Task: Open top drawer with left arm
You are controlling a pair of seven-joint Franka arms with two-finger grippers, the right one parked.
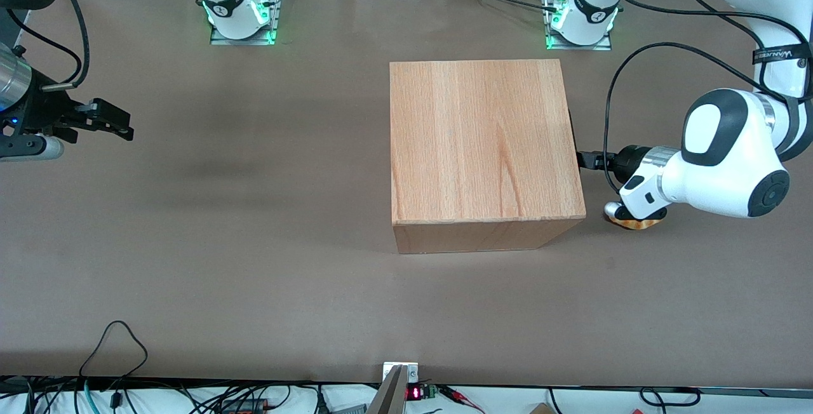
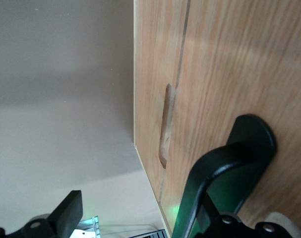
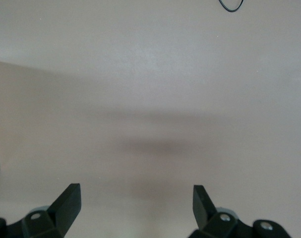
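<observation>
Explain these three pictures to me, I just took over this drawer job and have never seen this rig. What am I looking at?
The front view looks down on a brown table from in front of two robot arms. The white left arm does the work. Its gripper, an open two-finger claw holding nothing, is at the side of the wooden box that faces the working arm's end of the table.

The left wrist view comes from a camera on that arm. It shows the top drawer front close up, apparently shut, with its black handle right at the gripper.

The right wrist view is the parked arm's camera, seeing mostly table.

There is a small tan patch at the left arm's hand; I cannot tell what it is.
</observation>
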